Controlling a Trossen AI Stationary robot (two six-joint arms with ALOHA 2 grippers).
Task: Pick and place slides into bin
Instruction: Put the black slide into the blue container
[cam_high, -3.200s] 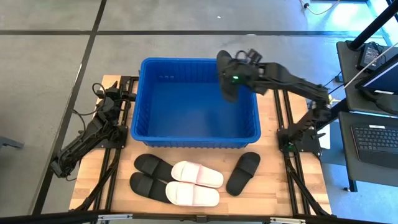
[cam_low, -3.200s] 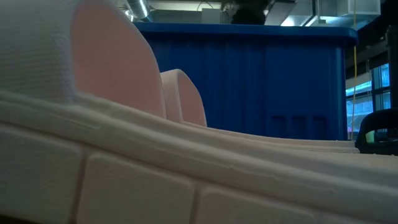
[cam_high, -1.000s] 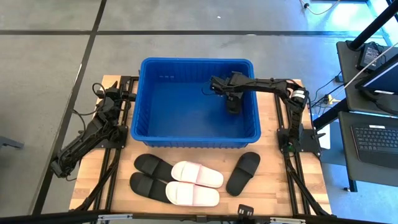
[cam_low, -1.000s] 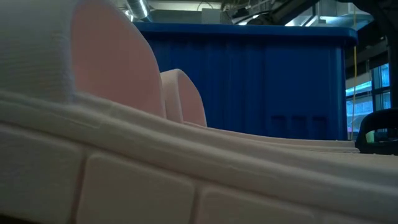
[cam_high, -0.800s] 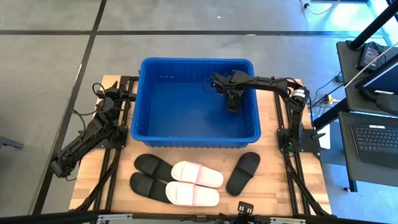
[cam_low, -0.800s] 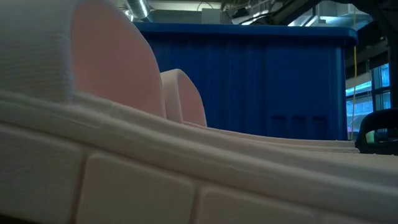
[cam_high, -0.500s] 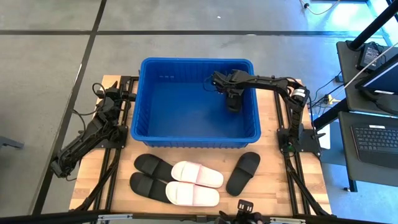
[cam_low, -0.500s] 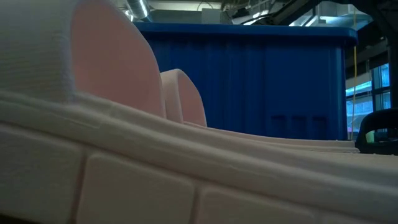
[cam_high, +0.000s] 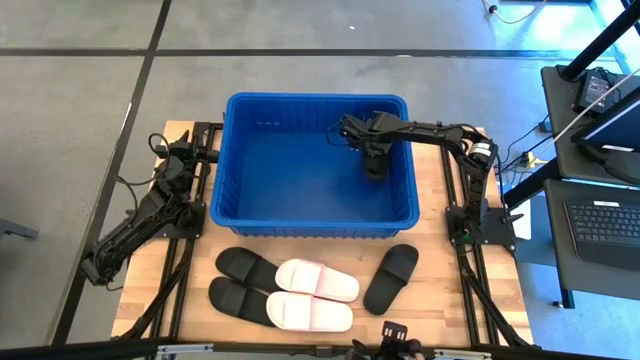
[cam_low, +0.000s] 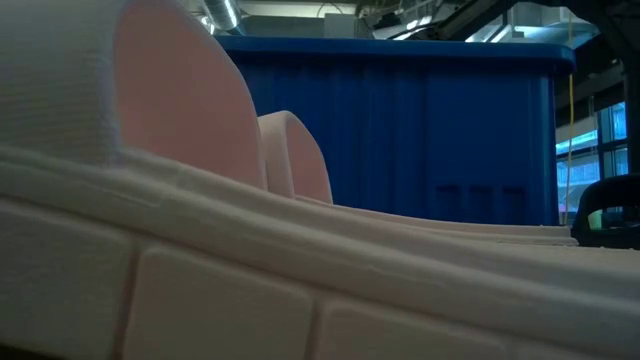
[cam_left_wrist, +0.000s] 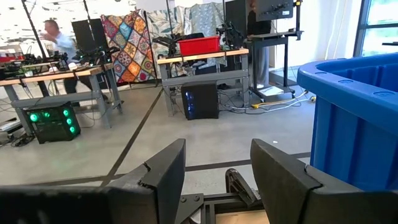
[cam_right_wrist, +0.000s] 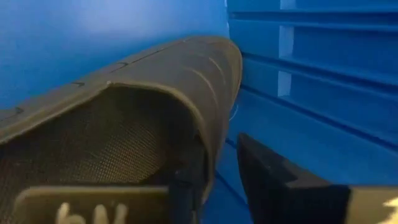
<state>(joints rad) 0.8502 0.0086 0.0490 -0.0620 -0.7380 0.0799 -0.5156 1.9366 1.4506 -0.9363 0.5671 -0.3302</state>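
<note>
Currently your left gripper sat spread and idle left of the bin. Two black and two white slides lay in front, another black one rightward. Your right gripper was opening to release a black slide inside the bin's right side.

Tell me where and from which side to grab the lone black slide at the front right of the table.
Grip the black slide across its wide strap, coming straight down from above. It lies flat and alone, clear of the white pair, so the raised strap likely gives the fingers an edge to close on. The right gripper, now inside the bin, is the nearer one.
</note>
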